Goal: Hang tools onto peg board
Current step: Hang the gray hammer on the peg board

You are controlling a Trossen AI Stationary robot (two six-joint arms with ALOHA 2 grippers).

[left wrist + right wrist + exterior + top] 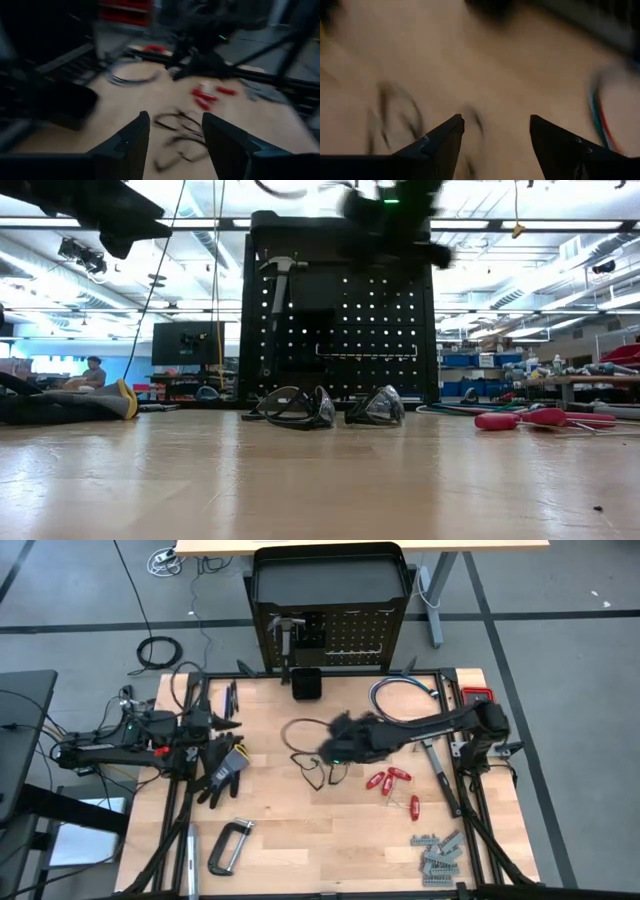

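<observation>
Right tool (335,748) hovers fingers apart, empty, over thin black-framed glasses (305,755) mid-counter, red-handled drivers (390,782) beside. Left tool (215,726), also parted, moves above the black work glove (222,766). Upright black perforated peg board (335,638) carries a hammer (287,635).

Right gripper (496,142): two dark fingers (437,145) spread apart, nothing between them. Under them, light wood table (485,65). Glasses (395,115) show as thin dark loops on the table, off to one side of the fingers, apart from them and not touched. On the fingers' other side, near the frame edge, a curved bundle of coloured cables (600,112). A dark strip lies across the table's far side, too blurred to identify.
</observation>
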